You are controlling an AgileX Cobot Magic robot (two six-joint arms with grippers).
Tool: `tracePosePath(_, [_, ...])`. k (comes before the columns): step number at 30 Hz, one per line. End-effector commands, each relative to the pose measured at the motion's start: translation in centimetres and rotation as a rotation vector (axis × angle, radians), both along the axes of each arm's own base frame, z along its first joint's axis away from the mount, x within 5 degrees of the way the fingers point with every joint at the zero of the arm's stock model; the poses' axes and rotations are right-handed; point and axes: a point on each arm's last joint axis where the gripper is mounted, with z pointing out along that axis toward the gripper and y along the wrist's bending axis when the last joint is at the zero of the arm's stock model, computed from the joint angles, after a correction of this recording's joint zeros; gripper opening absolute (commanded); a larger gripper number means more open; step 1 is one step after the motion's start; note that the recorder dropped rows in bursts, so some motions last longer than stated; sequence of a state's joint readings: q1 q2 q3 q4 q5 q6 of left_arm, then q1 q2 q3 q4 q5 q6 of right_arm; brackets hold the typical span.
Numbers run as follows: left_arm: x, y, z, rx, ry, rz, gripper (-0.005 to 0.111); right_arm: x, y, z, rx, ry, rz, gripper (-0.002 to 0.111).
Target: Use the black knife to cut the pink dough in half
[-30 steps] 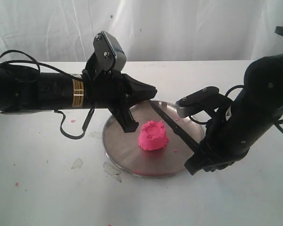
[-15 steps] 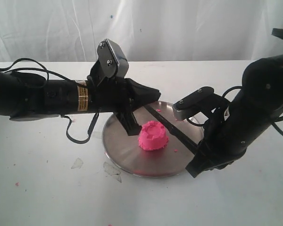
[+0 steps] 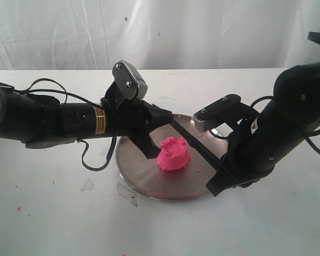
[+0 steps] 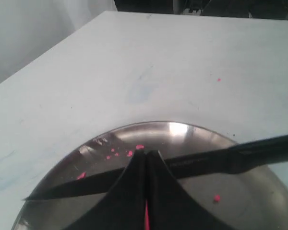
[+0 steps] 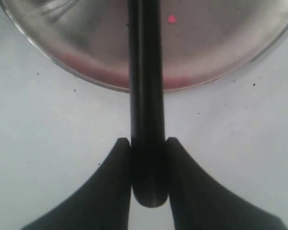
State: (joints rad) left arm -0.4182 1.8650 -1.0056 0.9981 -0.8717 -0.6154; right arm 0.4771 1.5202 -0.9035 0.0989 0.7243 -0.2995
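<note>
Dough (image 3: 174,153) sits uncut mid-frame on the plate (image 3: 144,178), left gripper (image 4: 145,165) pinched empty beside it, perhaps to brace, while right gripper (image 5: 149,146) clamps the knife (image 5: 145,72) handle for cutting.

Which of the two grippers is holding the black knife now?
The right gripper: its fingers clamp the black knife by the handle end. The left gripper is shut on nothing, above the blade.

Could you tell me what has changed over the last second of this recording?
The left gripper pulled back slightly and lowered beside the pink dough. The right gripper stays shut on the black knife, which stayed at the same height. Dough and plate did not move.
</note>
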Motion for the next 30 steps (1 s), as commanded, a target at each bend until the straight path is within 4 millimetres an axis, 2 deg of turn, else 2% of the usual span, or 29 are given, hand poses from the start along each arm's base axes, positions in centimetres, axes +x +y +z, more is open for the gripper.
tracePosePath(1, [0.3, -0.1, -0.9, 0.027, -0.029, 0.000, 0.000, 0.1, 0.2, 0.2, 0.011, -0.014, 0.002, 0.000])
tracePosePath(7, [0.6, -0.1, -0.1, -0.075, -0.036, 0.048, 0.000, 0.1, 0.2, 0.2, 0.013, -0.019, 0.002, 0.000])
tracePosePath(8, [0.5, -0.3, 0.4, -0.126, -0.061, 0.025, 0.000, 0.1, 0.2, 0.2, 0.012, -0.017, 0.002, 0.000])
tracePosePath(11, [0.8, -0.4, 0.8, -0.136, -0.109, 0.027, 0.000, 0.0, 0.3, 0.2, 0.032, -0.006, -0.012, 0.000])
tracePosePath(15, [2.4, -0.4, -0.8, -0.027, -0.055, 0.088, 0.000, 0.1, 0.4, 0.2, 0.043, -0.009, -0.017, 0.000])
tracePosePath(19, [3.2, -0.8, -2.1, -0.019, -0.037, 0.084, 0.000, 0.1, 0.4, 0.2, 0.041, -0.012, -0.013, 0.000])
tracePosePath(25, [2.9, -1.3, -1.0, -0.140, -0.094, 0.034, 0.000, 0.5, 0.4, 0.0, 0.034, -0.034, -0.006, 0.000])
tracePosePath(27, [3.0, -1.2, -1.2, -0.101, -0.100, 0.043, 0.000, 0.4, 0.5, -0.6, 0.022, -0.001, -0.007, 0.000])
tracePosePath(30, [3.4, -0.6, -2.5, 0.070, -0.081, 0.092, 0.000, 0.5, 0.5, -1.5, 0.001, 0.041, -0.006, 0.000])
